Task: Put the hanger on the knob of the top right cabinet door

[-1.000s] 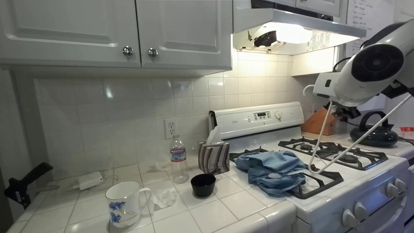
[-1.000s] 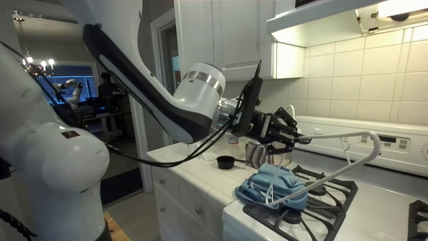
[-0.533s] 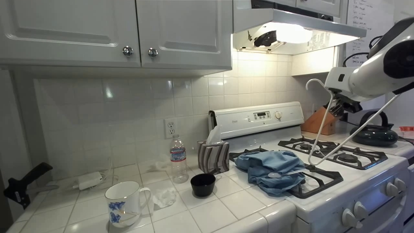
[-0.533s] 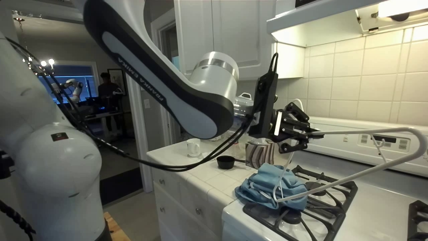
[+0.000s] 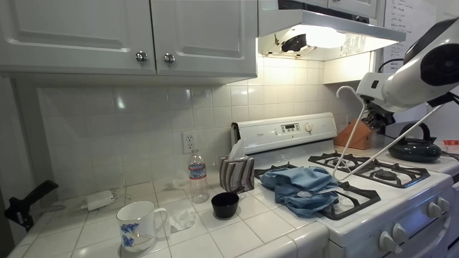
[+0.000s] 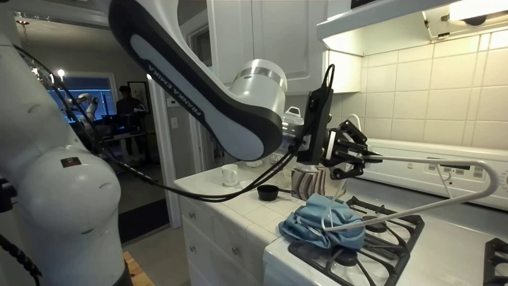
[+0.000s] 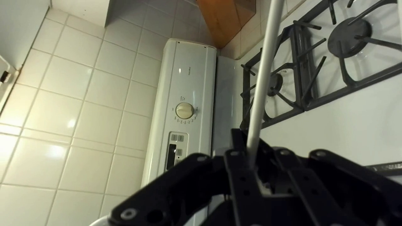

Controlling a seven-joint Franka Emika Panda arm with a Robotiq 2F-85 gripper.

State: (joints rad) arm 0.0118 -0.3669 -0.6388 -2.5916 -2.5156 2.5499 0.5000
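Observation:
The white hanger (image 5: 391, 144) hangs above the stove in both exterior views (image 6: 420, 209). Its hook sticks out left of the robot's white wrist. Its low corner shows in front of the blue cloth (image 6: 313, 222); I cannot tell whether they touch. My gripper (image 6: 371, 158) is shut on the hanger's rod. In the wrist view the rod (image 7: 263, 75) runs up from between the fingertips of the gripper (image 7: 252, 142). The right upper cabinet door (image 5: 208, 32) is closed, with a round shiny knob (image 5: 169, 58) at its lower left corner. The hanger is well apart from this knob.
The left door has its own knob (image 5: 141, 56). The range hood (image 5: 351, 25) juts out right of the cabinet. Below stand a mug (image 5: 140, 225), a bottle (image 5: 198, 179), a black cup (image 5: 225, 205) and a tissue box (image 5: 236, 173). A kettle (image 5: 414, 148) stands at the right.
My gripper and the hanger have moved right and slightly up in an exterior view. The hook shows more clearly beside the wrist. The gripper has stayed shut on the hanger.

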